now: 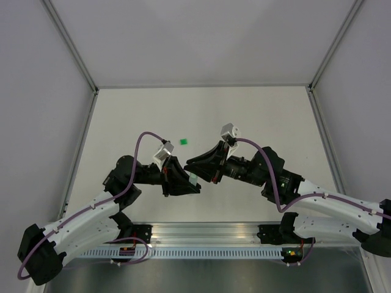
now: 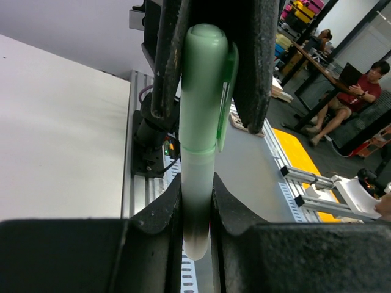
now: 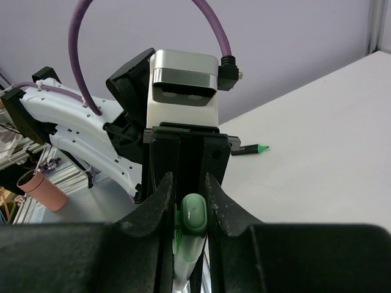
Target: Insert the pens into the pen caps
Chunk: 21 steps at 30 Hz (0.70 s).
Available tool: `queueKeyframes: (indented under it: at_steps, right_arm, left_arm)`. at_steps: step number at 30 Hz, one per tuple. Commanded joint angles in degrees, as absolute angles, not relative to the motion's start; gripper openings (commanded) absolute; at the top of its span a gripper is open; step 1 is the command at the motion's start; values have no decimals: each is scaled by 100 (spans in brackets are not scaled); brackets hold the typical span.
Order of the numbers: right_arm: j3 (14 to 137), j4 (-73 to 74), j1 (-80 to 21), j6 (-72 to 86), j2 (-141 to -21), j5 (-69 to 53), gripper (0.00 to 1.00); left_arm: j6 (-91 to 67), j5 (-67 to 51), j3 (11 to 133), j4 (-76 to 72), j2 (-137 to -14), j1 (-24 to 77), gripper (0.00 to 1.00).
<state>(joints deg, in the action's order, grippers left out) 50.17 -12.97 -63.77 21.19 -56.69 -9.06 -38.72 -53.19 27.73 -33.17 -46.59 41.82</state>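
White counter (image 1: 256,116), grey walls on three sides, slotted rail along the near edge. Both arms meet mid-counter, nose to nose.

Left gripper (image 2: 197,198) is clamped on the body of the mint pen (image 2: 197,174). Right gripper (image 3: 188,186) is closed snug on the mint cap (image 2: 204,79) at the other end. The cap looks seated with its seam closed, so I read this pen's capping as nearly finished.

Next move: one gripper lets go and the other sets the pen down. Then go for the dark pen (image 3: 247,149) lying on the counter and the loose green cap (image 1: 182,141) just beyond the grippers. The orange pair isn't visible.

There's plenty of bare counter to the back and both sides, with the walls well apart from the arms. The tight spot is between the grippers, so back off straight along the pen axis.
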Motion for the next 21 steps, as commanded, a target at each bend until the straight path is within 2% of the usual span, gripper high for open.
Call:
queueKeyframes:
  at_steps: [1, 11, 17, 21]
  right_arm:
    - [4570, -237, -6451, 1819, -5889, -1661, 0]
    - [4149, -369, -6442, 2012, -6021, -1890, 0]
    - [3911, -562, -6451, 2416, -6187, -2162, 0]
    - [3868, -501, -6442, 2557, -6162, -2320, 0]
  left_arm:
    - [-4737, -4878, 3287, -4614, -4667, 4113, 2]
    - [-4571, -4395, 4130, -3648, -4737, 4104, 2]
    - [-3886, -3745, 4667, -2436, -4492, 4087, 2]
    - [-3911, -3639, 4869, -2189, -4474, 3772, 2]
